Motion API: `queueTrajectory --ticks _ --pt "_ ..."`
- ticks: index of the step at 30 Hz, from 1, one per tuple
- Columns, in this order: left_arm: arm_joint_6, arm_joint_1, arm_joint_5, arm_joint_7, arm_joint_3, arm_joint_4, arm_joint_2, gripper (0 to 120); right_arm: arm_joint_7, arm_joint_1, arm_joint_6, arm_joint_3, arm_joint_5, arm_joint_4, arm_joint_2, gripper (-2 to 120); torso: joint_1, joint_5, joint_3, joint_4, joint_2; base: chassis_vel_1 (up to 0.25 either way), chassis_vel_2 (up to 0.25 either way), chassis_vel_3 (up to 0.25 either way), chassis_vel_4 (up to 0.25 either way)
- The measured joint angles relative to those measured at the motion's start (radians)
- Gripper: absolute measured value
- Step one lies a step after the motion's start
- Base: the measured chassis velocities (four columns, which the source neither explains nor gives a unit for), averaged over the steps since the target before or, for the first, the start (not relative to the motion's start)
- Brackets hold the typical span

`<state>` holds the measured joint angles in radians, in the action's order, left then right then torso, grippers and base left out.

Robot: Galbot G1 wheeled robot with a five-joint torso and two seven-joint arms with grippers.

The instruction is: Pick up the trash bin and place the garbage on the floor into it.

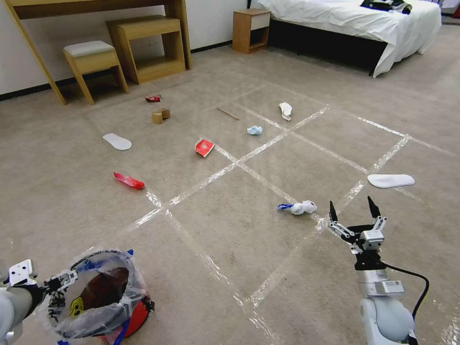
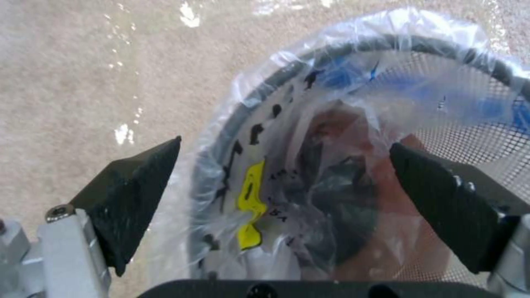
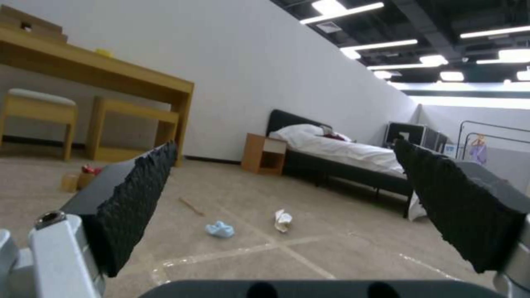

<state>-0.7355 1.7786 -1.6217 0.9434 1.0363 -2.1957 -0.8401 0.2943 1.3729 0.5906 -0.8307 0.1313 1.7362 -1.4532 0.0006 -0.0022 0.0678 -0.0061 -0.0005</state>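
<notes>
The left gripper straddles the rim of the one trash bin at the robot's near left, its fingers spread, not pinching. The right gripper hangs wide open and empty over the floor. On the carpet lie two white insoles, two red wrappers, one blue mask, two tissues, one stick.

A bedroom mock-up inside a larger hall: ahead of the right hand, a bed with white covers, a wooden nightstand, a wooden bench, carpeted floor, and an exposed dark ceiling with strip lights.
</notes>
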Motion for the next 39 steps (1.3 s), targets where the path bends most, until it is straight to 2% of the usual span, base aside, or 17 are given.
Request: queueTrajectory --ticks 1,5,15,35,39 --pt "0.0 -0.022 0.0 0.004 -0.021 0.019 -0.003 100 0.0 0.0 0.0 -0.001 0.0 0.002 0.0 100 0.0 -0.0002 0.0 -0.0002 0.0 0.0 0.0 0.0 0.0" --pt "0.0 -0.045 0.0 0.009 -0.041 0.052 -0.006 100 0.0 0.003 0.0 -0.004 0.0 0.004 0.0 100 0.0 0.0 0.0 -0.0001 0.0 0.0 0.0 0.0 0.0" --pt "0.0 -0.087 -0.004 0.028 -0.076 0.085 -0.009 100 0.0 0.009 0.001 -0.011 -0.004 0.006 -0.006 100 0.0 0.0 0.0 -0.0002 0.0 0.0 0.0 0.0 0.0" --pt "0.0 -0.023 -0.023 0.075 -0.018 0.033 -0.009 100 -0.002 0.004 0.001 -0.007 -0.004 -0.003 -0.001 100 0.0 0.0001 0.0 -0.0001 0.0 0.0 0.0 0.0 0.0" --pt "0.0 -0.036 -0.02 0.082 -0.028 0.059 -0.015 100 -0.002 0.004 0.001 -0.007 -0.003 -0.006 0.0 100 0.0 0.0 0.0 0.0 0.0 0.0 0.0 0.0 0.0"
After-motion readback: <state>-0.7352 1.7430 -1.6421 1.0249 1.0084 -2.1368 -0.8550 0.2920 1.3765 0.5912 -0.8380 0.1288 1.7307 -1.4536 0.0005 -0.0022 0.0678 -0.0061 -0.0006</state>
